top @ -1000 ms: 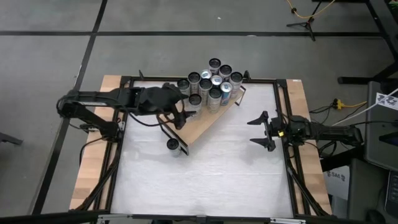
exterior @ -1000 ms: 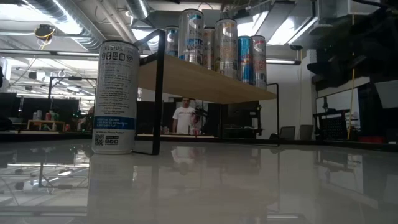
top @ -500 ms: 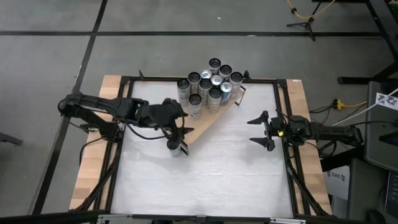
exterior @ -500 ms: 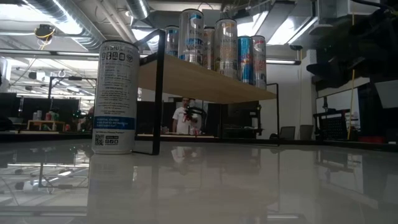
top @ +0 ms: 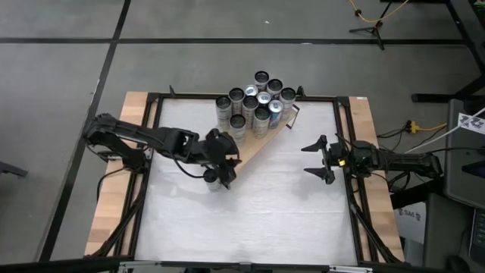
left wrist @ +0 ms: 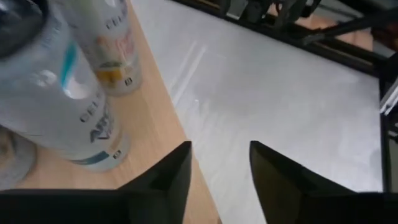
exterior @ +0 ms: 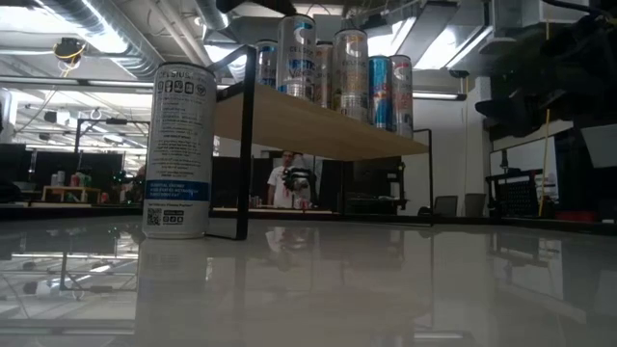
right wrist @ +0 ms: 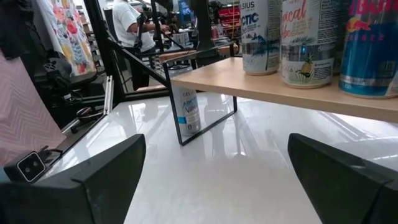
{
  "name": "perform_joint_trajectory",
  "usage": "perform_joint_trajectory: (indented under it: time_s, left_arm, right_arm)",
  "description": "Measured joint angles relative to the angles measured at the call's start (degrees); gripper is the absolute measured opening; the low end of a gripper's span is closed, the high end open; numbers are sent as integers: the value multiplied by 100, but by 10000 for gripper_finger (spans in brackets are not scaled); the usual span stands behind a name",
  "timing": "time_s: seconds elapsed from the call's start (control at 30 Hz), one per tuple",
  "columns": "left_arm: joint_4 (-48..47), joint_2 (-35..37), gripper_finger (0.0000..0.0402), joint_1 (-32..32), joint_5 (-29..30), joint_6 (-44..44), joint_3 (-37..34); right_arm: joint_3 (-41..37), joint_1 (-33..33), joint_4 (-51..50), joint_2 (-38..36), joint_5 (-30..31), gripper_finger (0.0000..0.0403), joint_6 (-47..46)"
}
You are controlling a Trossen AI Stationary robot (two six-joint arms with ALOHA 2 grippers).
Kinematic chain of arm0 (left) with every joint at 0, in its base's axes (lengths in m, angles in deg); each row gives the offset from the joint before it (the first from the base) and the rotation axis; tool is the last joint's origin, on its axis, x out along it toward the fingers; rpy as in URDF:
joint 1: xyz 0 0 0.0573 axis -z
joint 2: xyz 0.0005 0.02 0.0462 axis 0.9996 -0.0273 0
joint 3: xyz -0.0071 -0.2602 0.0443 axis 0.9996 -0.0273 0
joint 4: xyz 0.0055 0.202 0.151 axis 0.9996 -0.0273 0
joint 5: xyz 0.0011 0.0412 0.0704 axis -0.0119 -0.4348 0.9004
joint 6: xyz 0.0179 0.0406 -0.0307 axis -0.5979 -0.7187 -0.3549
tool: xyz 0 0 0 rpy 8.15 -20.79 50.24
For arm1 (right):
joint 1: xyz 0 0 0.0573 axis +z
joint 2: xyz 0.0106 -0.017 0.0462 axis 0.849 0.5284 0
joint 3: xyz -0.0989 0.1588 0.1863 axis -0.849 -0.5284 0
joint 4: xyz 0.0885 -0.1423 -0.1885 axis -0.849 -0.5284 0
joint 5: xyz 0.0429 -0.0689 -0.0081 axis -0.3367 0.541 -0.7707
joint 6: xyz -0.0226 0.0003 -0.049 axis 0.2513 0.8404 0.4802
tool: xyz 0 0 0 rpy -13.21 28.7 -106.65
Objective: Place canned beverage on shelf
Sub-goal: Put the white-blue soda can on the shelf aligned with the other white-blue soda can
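Shelf: the light-brown wooden shelf (top: 254, 149) with thin black frame ends stands slantwise on the white desk (top: 258, 212), toward its far side; the low view shows the board (exterior: 318, 125) raised on its black frame.
Cans on shelf: a tight cluster of beverage cans (top: 258, 100) stands upright on the far end of the board; in the low view they line its top (exterior: 333, 63).
Lone can: one tall white-and-blue can (exterior: 179, 149) stands upright on the desk just beside the shelf's near frame end; from above (top: 211, 179) it sits close against the left tool.
Left tool: the left tool (top: 225, 173) is over the near end of the shelf, right beside the lone can. In its wrist view the two dark fingers (left wrist: 163, 180) stand a little apart over the board's edge with nothing between them.
Right tool: the right tool (top: 318, 159) waits above the desk's right side, well apart from the shelf, fingers spread wide and empty.
Background: a person (exterior: 286, 180) stands in the room behind.
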Motion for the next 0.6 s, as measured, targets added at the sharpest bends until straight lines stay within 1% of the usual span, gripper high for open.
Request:
perform_joint_trajectory:
  time_s: [0.13, 0.27, 0.5, 0.6]
  left_arm:
    - [-6, -128, 119, -34, 23, -20, 0]
    - [-13, -185, 93, -101, 226, -23, 0]
    - [-27, -186, 67, -245, 714, -22, 0]
    - [-27, -186, 59, -325, 765, -22, 0]
  right_arm:
    - [0, 0, -1, 0, 2, 388, 1]
    - [0, 0, -1, 0, 2, 388, 2]
    - [0, 0, -6, 0, 4, 388, 1]
    - [0, 0, -6, 0, 4, 388, 2]
